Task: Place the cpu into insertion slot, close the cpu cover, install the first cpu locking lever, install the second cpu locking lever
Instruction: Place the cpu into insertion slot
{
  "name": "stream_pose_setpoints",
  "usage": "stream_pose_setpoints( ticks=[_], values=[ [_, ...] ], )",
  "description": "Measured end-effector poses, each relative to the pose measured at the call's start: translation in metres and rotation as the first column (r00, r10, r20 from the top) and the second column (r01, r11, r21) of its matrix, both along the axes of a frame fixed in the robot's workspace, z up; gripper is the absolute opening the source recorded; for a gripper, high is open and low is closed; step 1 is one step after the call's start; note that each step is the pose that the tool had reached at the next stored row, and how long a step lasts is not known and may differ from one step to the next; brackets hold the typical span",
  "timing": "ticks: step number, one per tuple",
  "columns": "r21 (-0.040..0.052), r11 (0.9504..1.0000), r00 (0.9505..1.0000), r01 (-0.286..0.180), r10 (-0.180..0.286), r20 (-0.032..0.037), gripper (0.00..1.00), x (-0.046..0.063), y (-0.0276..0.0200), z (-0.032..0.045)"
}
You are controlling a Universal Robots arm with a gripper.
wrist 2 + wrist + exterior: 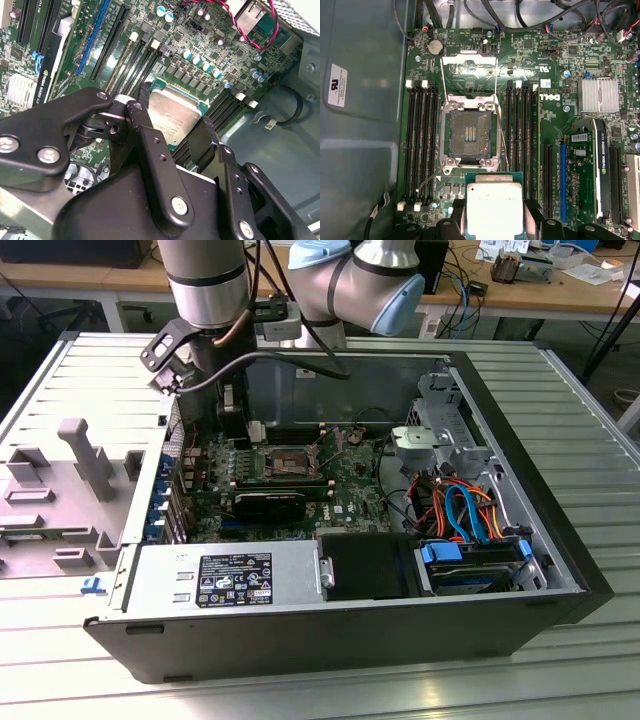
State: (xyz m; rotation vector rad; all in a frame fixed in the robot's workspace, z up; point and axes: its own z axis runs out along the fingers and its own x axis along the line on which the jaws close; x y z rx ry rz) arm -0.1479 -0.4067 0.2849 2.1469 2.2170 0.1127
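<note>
- Tray (pixel 60 490), grey and moulded, lies on the ribbed metal surface (pixel 560 440) at the exterior view's left, just beside the open computer case (pixel 330 640).
- Next to it, the arm (pixel 205 290) comes down into the case over the green circuit board (pixel 355 485).
- The gripper (pixel 494 222) has its black fingers (pixel 150 140) part-way closed on two opposite edges of the cpu (pixel 494 207), which is held silver top up above the board.
- The insertion slot (pixel 470 132) lies bare, near the held cpu and apart from it.
- The cpu cover (pixel 469 61) stands folded open on the slot's side away from the cpu.
- Orange and blue cables (pixel 460 510) bunch at the exterior view's right.
</note>
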Motion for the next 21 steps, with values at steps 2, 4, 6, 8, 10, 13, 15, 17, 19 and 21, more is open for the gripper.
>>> stream_pose_setpoints(
  ticks=[2,4,6,8,10,13,15,17,19,21],
  values=[
    [0.0000,1.0000,1.0000,0.000,0.000,0.0000,0.55,-0.0005,0.0000,0.0000],
    [0.0000,1.0000,1.0000,0.000,0.000,-0.0001,0.55,-0.0008,0.0000,-0.0001],
    [0.0000,1.0000,1.0000,0.000,0.000,-0.0001,0.55,-0.0013,0.0000,-0.0002],
    [0.0000,1.0000,1.0000,0.000,0.000,0.0000,0.55,-0.0017,0.0000,-0.0003],
    [0.0000,1.0000,1.0000,0.000,0.000,-0.0001,0.55,-0.0022,0.0000,-0.0003],
    [0.0000,1.0000,1.0000,0.000,0.000,0.0000,0.55,-0.0030,0.0000,-0.0005],
    [0.0000,1.0000,1.0000,0.000,0.000,-0.0001,0.55,-0.0033,0.0000,-0.0005],
    [0.0000,1.0000,1.0000,0.000,0.000,0.0000,0.55,-0.0040,0.0000,-0.0007],
    [0.0000,1.0000,1.0000,0.000,0.000,-0.0001,0.55,-0.0045,0.0000,-0.0007],
    [0.0000,1.0000,1.0000,0.000,0.000,0.0000,0.55,-0.0051,0.0000,-0.0009]
  ],
)
